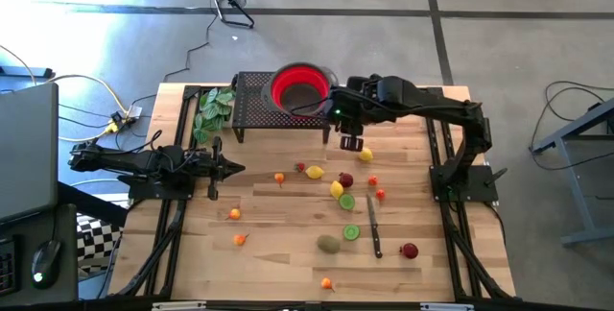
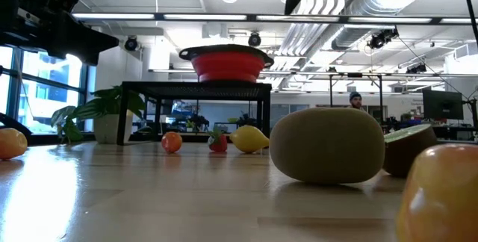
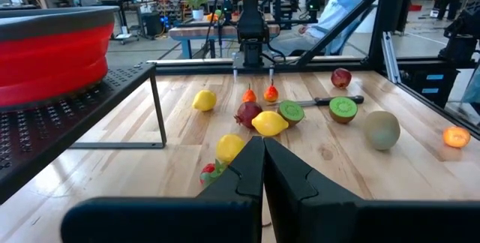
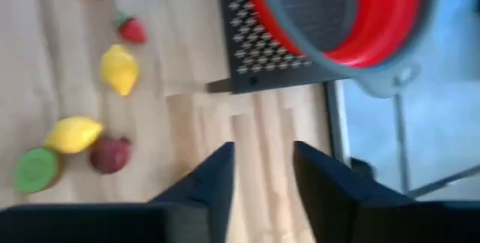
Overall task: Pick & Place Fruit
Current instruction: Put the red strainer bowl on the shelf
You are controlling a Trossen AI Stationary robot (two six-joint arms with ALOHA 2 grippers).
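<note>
The red bowl (image 1: 301, 88) sits on a black perforated stand (image 1: 259, 105) at the far edge of the worktop (image 1: 278, 253), raised off the wood, which suggests it is meant as the drop point for the fruit. The right gripper (image 1: 351, 131) hangs just right of that stand, near the bowl's rim. In its wrist view the two fingers (image 4: 217, 179) stand apart with only bare wood between them, so it is open and carries nothing. A yellow lemon (image 1: 366, 154) lies on the worktop close beneath it. The rest of the fruit is spread over the middle and near part of the worktop: two more lemons, two dark red pieces (image 1: 345, 180), two green kiwi halves (image 1: 346, 202), a brown kiwi (image 1: 329, 244) and several small orange pieces (image 1: 235, 214). Little appears to have been collected yet, though the bowl's inside is hard to read. A slim knife (image 1: 373, 227) lies among the pieces, and a leafy bunch (image 1: 213, 109) rests left of the stand. The left gripper (image 1: 228, 167) waits low at the left side with its fingers pressed together, empty, clear of the right arm's path.
</note>
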